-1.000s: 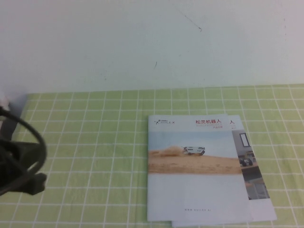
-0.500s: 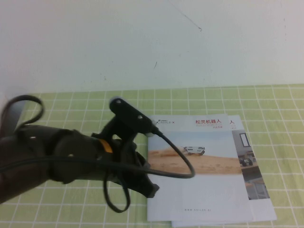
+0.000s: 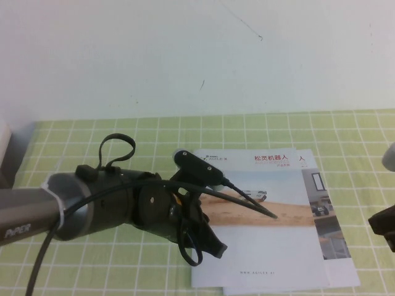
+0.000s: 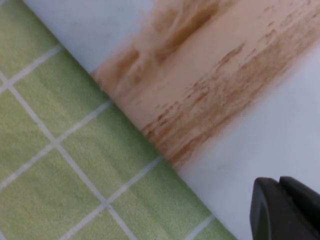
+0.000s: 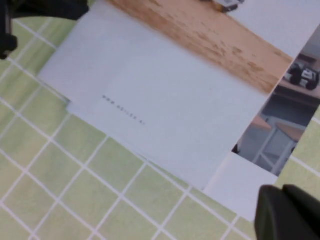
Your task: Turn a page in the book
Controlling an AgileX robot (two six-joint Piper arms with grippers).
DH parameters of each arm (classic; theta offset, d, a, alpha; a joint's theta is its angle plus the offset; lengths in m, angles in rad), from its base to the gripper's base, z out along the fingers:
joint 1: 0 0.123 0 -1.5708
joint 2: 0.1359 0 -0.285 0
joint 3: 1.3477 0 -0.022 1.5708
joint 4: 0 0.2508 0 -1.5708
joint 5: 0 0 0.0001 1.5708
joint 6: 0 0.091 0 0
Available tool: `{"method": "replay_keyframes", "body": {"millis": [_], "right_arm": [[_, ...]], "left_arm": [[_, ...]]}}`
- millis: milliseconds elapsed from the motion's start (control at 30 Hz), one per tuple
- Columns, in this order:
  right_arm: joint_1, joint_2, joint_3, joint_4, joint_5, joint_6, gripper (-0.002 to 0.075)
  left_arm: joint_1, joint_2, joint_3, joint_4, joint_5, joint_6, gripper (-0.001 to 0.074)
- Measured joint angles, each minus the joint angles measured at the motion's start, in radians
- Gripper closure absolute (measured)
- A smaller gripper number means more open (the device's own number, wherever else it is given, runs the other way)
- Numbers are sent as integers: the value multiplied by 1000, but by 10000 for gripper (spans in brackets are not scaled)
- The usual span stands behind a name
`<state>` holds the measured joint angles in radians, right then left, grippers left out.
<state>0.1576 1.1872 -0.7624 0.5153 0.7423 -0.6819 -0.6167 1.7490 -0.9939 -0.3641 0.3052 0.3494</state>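
The book lies closed on the green gridded mat, and the page, its cover leaf with the tan desert band and red title, lies flat. My left gripper hangs over the book's left edge. In the left wrist view its dark fingers sit together, shut and empty, just above the white lower part of the cover. My right gripper is at the right edge of the high view, off the book. In the right wrist view it is shut and empty beside the cover.
A second booklet with a grey photo cover lies under the book and sticks out on the right; it also shows in the right wrist view. The green mat ends at a white wall behind. A white object sits at the far left.
My left arm has swung in from the left, and its gripper now hangs over the book's left edge. My right gripper has come into view at the right edge. The book has not moved.
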Motion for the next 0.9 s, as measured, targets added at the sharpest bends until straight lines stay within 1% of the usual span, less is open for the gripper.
{"method": "replay_keyframes", "body": {"millis": [200, 300, 467, 533, 567, 633, 767, 800, 900], "right_arm": [[87, 193, -100, -223, -29, 225, 729], [110, 285, -114, -250, -61, 270, 729], [114, 395, -116, -256, -81, 288, 728], [114, 428, -116, -254, -99, 289, 712], [114, 441, -116, -245, -109, 292, 689], [114, 459, -116, -213, -138, 296, 620], [114, 485, -117, -132, -201, 298, 382], [114, 493, -118, -113, -218, 298, 333], [114, 514, -123, -93, -253, 298, 267]], "left_arm": [[0, 72, 0, -28, -9, 0, 737], [0, 89, -3, -36, -11, 0, 737], [0, 98, -10, -40, -13, -2, 737], [0, 103, -10, -40, -13, -2, 737], [0, 105, -10, -40, -15, -2, 737], [0, 109, -11, -40, -16, -2, 737], [0, 112, -12, -48, -17, -2, 737], [0, 112, -12, -48, -17, -2, 737], [0, 112, -12, -50, -17, 0, 737]]}}
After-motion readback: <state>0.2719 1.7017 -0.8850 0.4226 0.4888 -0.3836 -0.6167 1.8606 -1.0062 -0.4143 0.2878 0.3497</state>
